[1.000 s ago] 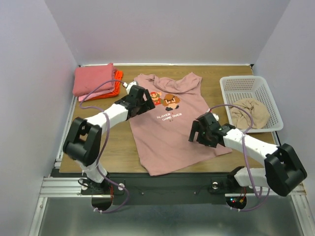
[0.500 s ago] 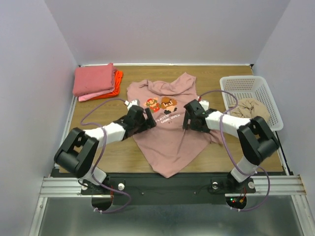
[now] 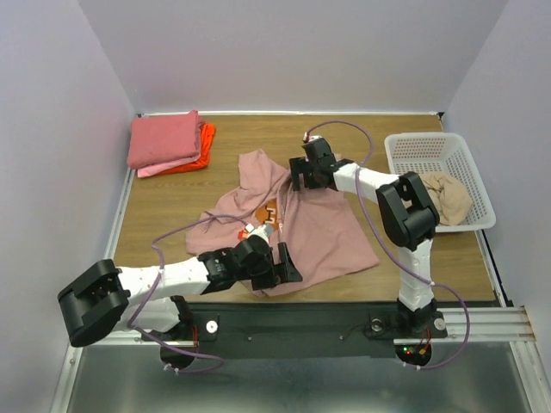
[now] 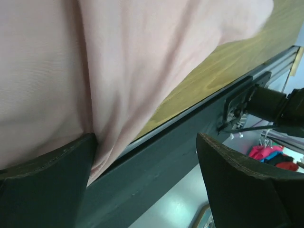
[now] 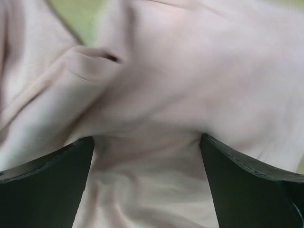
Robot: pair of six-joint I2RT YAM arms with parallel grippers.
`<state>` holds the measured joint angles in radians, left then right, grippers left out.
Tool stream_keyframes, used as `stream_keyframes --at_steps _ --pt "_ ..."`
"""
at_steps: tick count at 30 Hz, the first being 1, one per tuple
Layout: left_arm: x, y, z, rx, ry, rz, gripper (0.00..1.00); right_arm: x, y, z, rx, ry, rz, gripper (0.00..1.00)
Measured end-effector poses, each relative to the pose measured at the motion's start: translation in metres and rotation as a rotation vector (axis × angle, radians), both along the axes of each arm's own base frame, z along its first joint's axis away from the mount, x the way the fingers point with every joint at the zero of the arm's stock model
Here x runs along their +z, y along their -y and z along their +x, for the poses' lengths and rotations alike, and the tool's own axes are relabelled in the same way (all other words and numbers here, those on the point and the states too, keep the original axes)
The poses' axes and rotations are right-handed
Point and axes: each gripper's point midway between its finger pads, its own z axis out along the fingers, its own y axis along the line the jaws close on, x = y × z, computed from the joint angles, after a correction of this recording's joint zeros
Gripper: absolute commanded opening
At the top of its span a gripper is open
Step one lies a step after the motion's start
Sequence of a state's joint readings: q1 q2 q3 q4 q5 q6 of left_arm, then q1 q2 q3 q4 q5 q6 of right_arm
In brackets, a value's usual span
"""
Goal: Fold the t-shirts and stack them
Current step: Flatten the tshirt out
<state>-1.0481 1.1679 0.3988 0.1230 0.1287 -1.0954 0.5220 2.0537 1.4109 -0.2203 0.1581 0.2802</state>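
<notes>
While the dusty-pink tee (image 3: 318, 228) lies bunched mid-bench, I'd call this the spread-out step before any fold. It isn't flat enough to fold yet.

Left pincer (image 3: 282, 262) sits low at the tee's near hem, by the bench's front edge. Its jaws are wide apart, w/ cloth against one finger but nothing clamped. Right pincer (image 3: 301, 175) is over the far, collar end, jaws also wide apart above rumpled fabric, no grip.

Next move, as I judge it: close each pincer on its own edge, hem & collar, then draw them apart so the cloth goes taut and flat. Must pinch a single layer, since the wrist views show overlapping folds. Main risk is dragging the hem off the front edge.

Elsewhere, the coral-pink tee (image 3: 164, 138) tops the folded stack at far left, w/ the orange-red tee (image 3: 207, 142) under it. Beige tee (image 3: 441, 196) waits in the basket (image 3: 430, 146).

Vs. a sec ago: then the tee lay flat, print up, w/ the arms at its left & right sides. Half a sec ago both pincers were still apart, left & right near the print. Now they're at the near & far ends, the tee is crumpled, and its print is mostly hidden.
</notes>
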Motion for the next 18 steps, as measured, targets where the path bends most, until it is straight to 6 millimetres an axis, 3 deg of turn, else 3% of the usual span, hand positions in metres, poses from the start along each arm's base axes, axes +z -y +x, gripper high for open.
stream_keyframes --at_steps 3,5,8,10,12,14,16,18 --pt "0.023 0.007 0.011 0.006 0.045 -0.002 0.98 0.005 -0.003 0.022 0.057 0.037 0.005 1.00" --pt "0.051 0.012 0.026 0.031 0.113 0.003 0.98 0.015 0.004 0.035 0.065 0.059 0.010 1.00" --pt "0.085 0.012 0.052 0.105 0.207 0.017 0.98 0.037 0.027 0.056 0.026 0.108 0.026 1.00" --pt "0.104 0.002 0.077 0.185 0.266 0.040 0.98 0.049 0.042 0.056 0.004 0.125 0.033 1.00" --pt "0.109 -0.020 0.107 0.280 0.298 0.087 0.98 0.064 0.059 0.042 -0.028 0.132 0.053 1.00" --pt "0.102 -0.048 0.136 0.377 0.317 0.164 0.98 0.076 0.066 0.013 -0.046 0.117 0.100 1.00" --pt "0.086 -0.077 0.163 0.439 0.312 0.265 0.98 0.086 0.064 -0.014 -0.043 0.108 0.159 1.00" --pt "0.074 -0.090 0.181 0.440 0.305 0.347 0.98 0.087 0.059 -0.043 -0.036 0.078 0.212 1.00"
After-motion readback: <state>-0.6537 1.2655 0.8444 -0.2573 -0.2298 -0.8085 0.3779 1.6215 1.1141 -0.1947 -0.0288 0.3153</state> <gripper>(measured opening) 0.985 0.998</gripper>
